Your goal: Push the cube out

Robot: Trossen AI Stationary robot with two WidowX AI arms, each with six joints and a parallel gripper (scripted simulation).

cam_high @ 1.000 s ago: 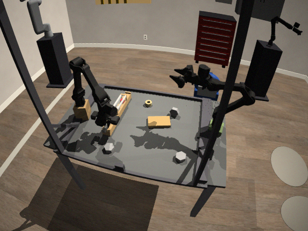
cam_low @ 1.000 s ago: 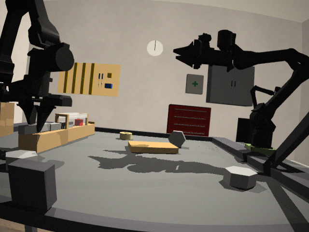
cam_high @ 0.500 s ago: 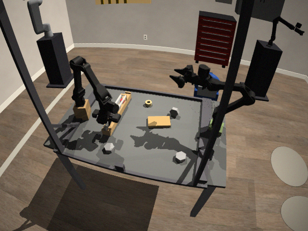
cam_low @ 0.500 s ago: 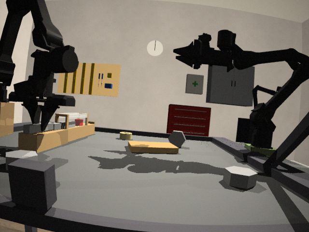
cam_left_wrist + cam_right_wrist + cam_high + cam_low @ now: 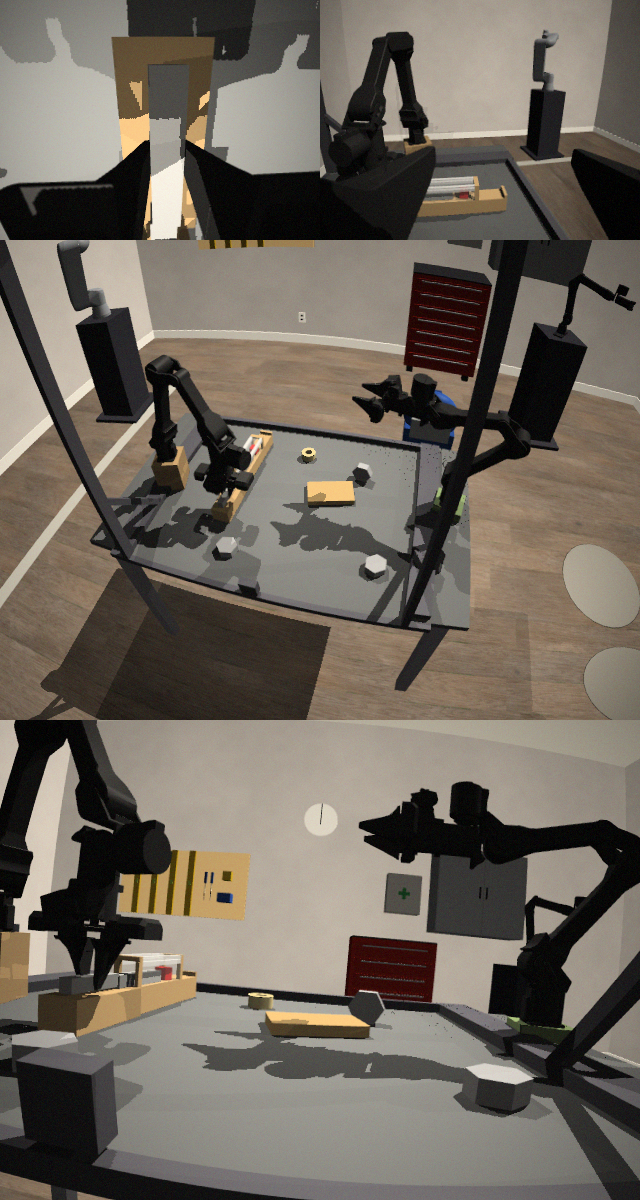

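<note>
The wooden channel lies at the table's left, with a clear roof over its far half. The red cube sits inside under the roof and also shows in the exterior view and in the right wrist view. My left gripper points down over the channel's near, open end and is shut on a grey bar. The bar lies lengthwise along the wooden base. My right gripper is open and empty, high in the air above the table.
A flat wooden block, a tan ring and three grey hexagonal pieces lie on the table. A dark cube stands at the front edge. A wooden block is by the left arm's base.
</note>
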